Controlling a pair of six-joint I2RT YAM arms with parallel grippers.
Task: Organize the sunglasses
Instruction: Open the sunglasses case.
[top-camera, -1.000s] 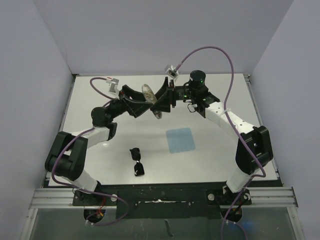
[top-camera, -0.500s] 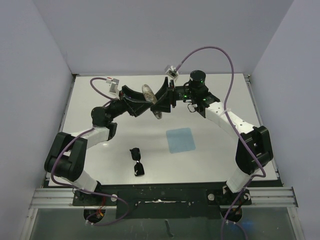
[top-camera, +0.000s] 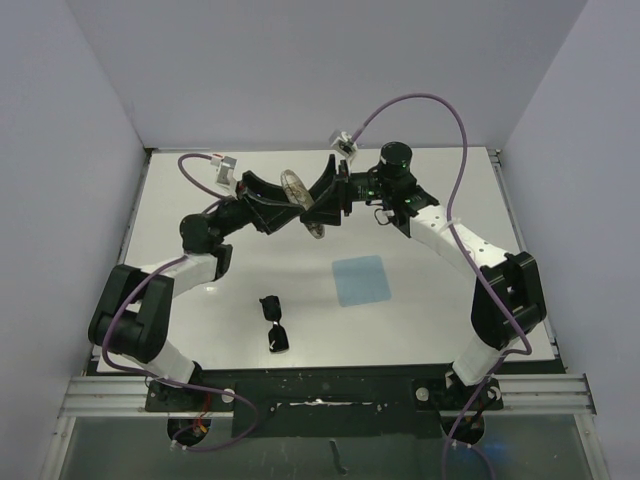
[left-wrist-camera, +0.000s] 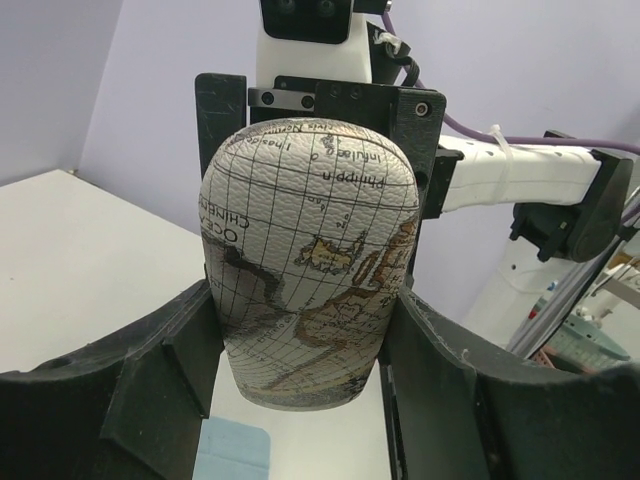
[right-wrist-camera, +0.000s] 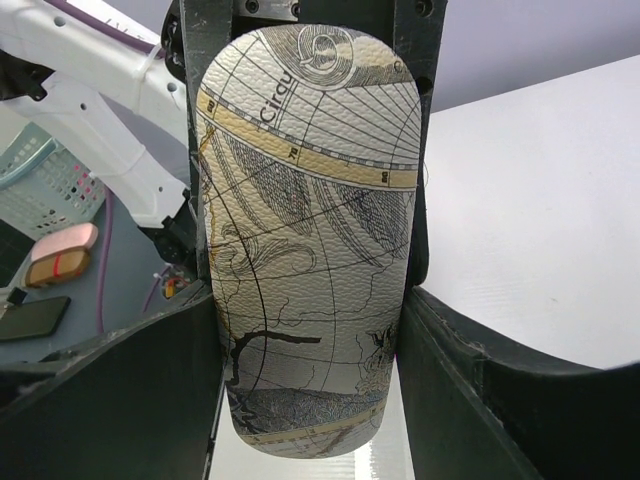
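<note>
Aloft, the case (top-camera: 293, 185) is clamped by left hand (left-wrist-camera: 305, 340) and right hand (right-wrist-camera: 310, 330), likely to be opened next for the sunglasses (top-camera: 274, 322).

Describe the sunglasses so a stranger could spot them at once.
On the white table, look near the front edge, left of the light blue cloth. The sunglasses lie there: small, black-framed, dark-lensed, unlike the pale map-printed case held up farther back.

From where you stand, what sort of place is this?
Probably a robotics lab bench: left arm and right arm bolted at a walled-in white table, with sunglasses, blue cloth and map-print case.
</note>
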